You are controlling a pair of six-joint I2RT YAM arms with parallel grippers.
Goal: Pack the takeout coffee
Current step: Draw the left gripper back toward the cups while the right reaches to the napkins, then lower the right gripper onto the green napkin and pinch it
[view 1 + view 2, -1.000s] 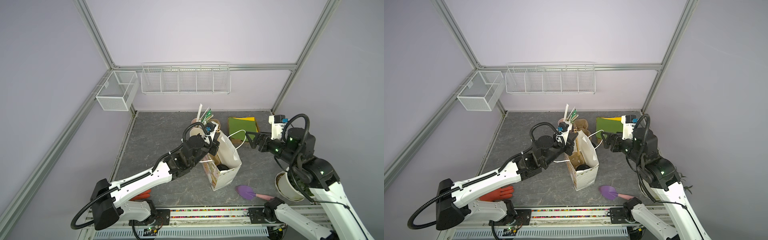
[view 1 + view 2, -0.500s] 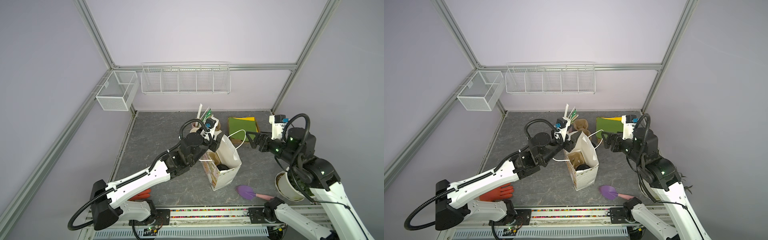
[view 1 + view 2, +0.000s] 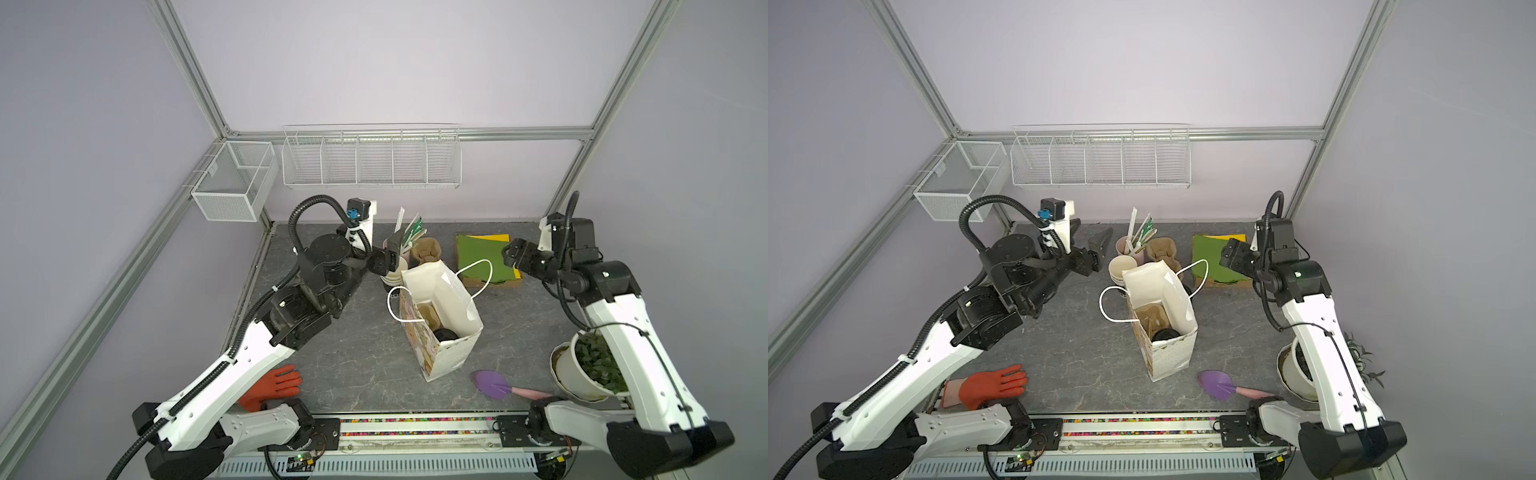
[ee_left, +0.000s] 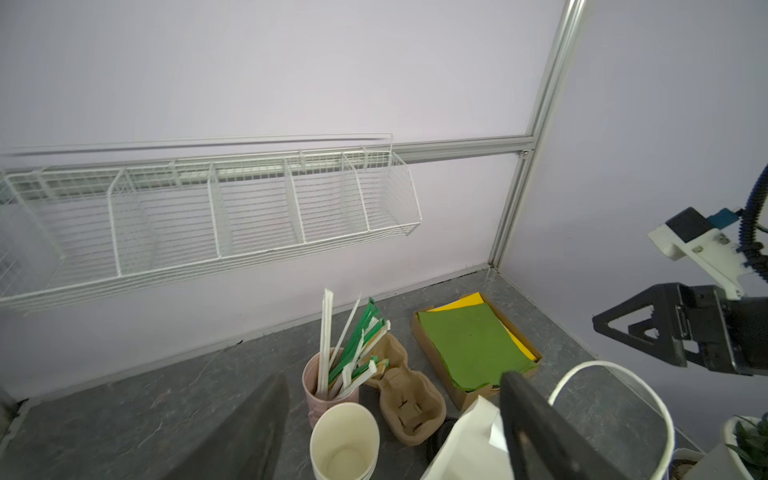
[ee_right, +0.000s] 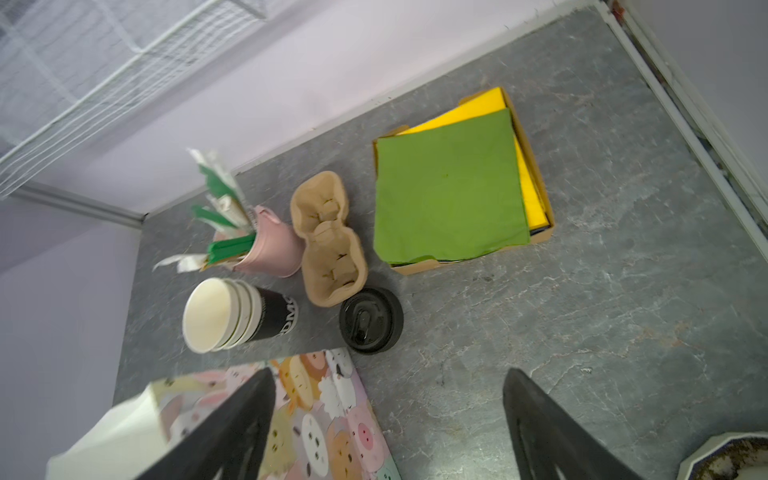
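Observation:
A white paper bag [image 3: 453, 353] with cartoon animals on its side stands open mid-table. Inside it a black round lid [image 3: 445, 335] shows beside a brown carrier; this is the takeout coffee [image 3: 1165, 334], its cup wall hidden by the bag. My left gripper [image 3: 1090, 235] hangs open and empty, left of the bag, above the stacked cups. In the left wrist view my left gripper [image 4: 392, 378] has nothing between its fingers. My right gripper [image 3: 509, 253] is open and empty, up over the napkin box at the right of the bag. The bag's printed side [image 5: 324, 399] shows under it.
Behind the bag stand stacked cream-lined cups [image 5: 232, 313], a pink cup of straws [image 5: 274, 249], a brown carrier [image 5: 328, 245] and a black round lidded piece [image 5: 371, 320]. A box of green napkins [image 3: 484, 257], a plant pot [image 3: 582, 365], a purple trowel [image 3: 492, 382] and an orange glove [image 3: 276, 384] lie around.
My left gripper was shut at the bag's left rim; it has opened and drawn back up and to the left. The right arm has moved across and down.

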